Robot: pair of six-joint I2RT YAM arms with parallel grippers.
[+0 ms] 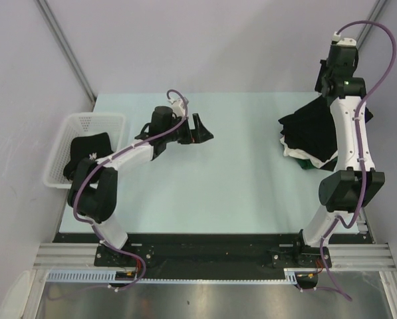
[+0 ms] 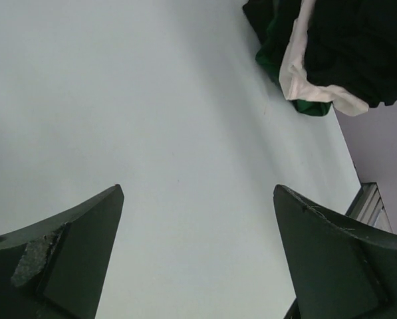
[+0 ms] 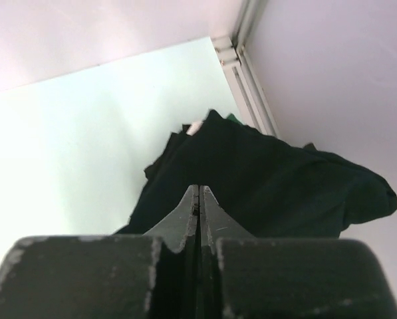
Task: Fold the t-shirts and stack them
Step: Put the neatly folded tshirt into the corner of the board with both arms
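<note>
A heap of t-shirts (image 1: 308, 126) lies at the table's right edge, black on top with white (image 1: 293, 152) and green (image 1: 308, 163) cloth showing underneath. My right gripper (image 1: 323, 92) points down at the heap's far end. In the right wrist view its jaws (image 3: 199, 189) are shut, tips clear of the top black t-shirt (image 3: 271, 179). My left gripper (image 1: 201, 129) hovers open over bare table left of centre, with nothing between its fingers (image 2: 85, 232). The heap (image 2: 348, 40) shows at the top right of the left wrist view.
A white mesh basket (image 1: 85, 121) stands at the table's left edge with a black t-shirt (image 1: 88, 149) bearing a small pale mark inside. The right arm's upper links cross over the heap's right side. A wall and metal rail (image 3: 241, 60) run just behind the heap.
</note>
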